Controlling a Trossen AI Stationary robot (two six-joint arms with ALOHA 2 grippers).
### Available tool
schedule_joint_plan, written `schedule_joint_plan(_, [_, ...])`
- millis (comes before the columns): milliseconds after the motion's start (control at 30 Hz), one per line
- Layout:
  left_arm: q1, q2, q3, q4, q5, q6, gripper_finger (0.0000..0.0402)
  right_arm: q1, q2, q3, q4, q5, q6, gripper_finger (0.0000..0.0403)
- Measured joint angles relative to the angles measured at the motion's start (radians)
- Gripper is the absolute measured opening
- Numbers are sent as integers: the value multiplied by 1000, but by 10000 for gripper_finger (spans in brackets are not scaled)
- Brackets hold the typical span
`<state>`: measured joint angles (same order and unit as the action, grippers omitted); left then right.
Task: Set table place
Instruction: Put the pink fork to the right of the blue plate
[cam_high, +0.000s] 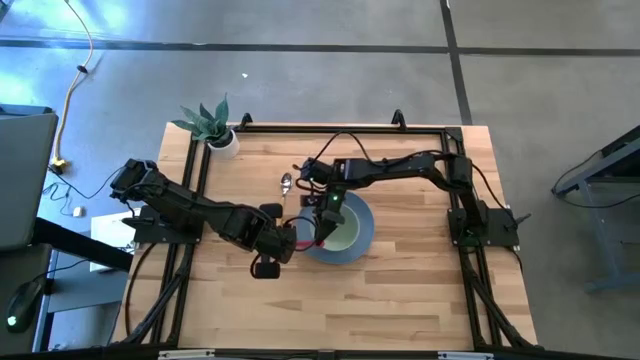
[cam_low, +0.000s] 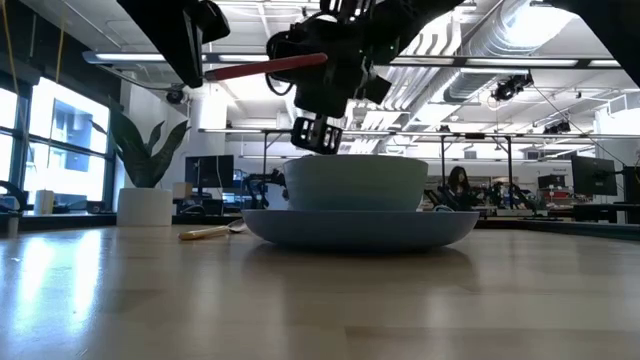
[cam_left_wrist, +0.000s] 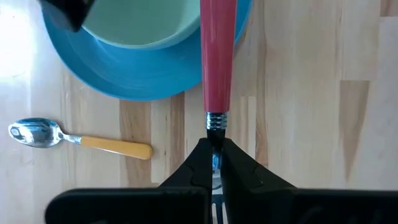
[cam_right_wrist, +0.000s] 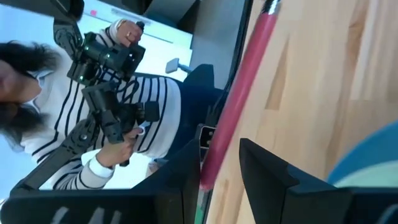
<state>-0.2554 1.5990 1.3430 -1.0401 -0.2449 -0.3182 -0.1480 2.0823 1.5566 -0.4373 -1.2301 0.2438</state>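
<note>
A utensil with a red handle (cam_left_wrist: 217, 56) and a metal neck is held level above the table (cam_high: 420, 290), beside a pale green bowl (cam_low: 355, 182) that stands on a blue plate (cam_low: 360, 225). My left gripper (cam_left_wrist: 213, 162) is shut on the utensil; its head is partly hidden behind the fingers. My right gripper (cam_right_wrist: 224, 180) is open over the plate's left rim. Its fingers stand on either side of the handle's free end (cam_right_wrist: 211, 168). A gap shows on one side; whether the other finger touches it, I cannot tell. My left gripper pinches the utensil's metal neck (cam_left_wrist: 214, 124), just below the red handle, between its two fingers. The fingers lie along the utensil, which sticks straight out past them toward the bowl. The utensil is level and lifted clear above the table (cam_low: 265, 68).
A spoon with a yellow handle (cam_high: 287, 183) lies on the table beyond the plate; it also shows in the left wrist view (cam_left_wrist: 81, 140). A potted plant (cam_high: 222, 135) stands at the far left corner. A person in a striped shirt (cam_right_wrist: 124, 137) is beyond the table.
</note>
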Motion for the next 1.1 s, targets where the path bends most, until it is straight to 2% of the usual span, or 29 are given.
schedule_joint_plan(267, [0, 0, 0, 1, -16, 0, 0, 37, 0, 0, 12, -2, 9, 96])
schedule_joint_plan(433, [0, -1, 0, 6, -13, -5, 0, 29, 0, -2, 56, -4, 59, 41])
schedule_joint_plan(533, [-1, -2, 0, 2, -9, -15, 0, 8, 2, -5, 83, -3, 108, 22])
schedule_joint_plan(733, [-1, -3, 0, 5, -5, -31, 0, -2, 2, -5, 92, -8, 94, 26])
schedule_joint_plan(867, [-2, -3, 0, 12, 3, -34, 0, -2, 3, -5, 90, 9, 69, 8])
schedule_joint_plan(1100, [-2, -3, 0, 22, 15, -32, 0, -3, 3, -5, 85, 28, 23, 3])
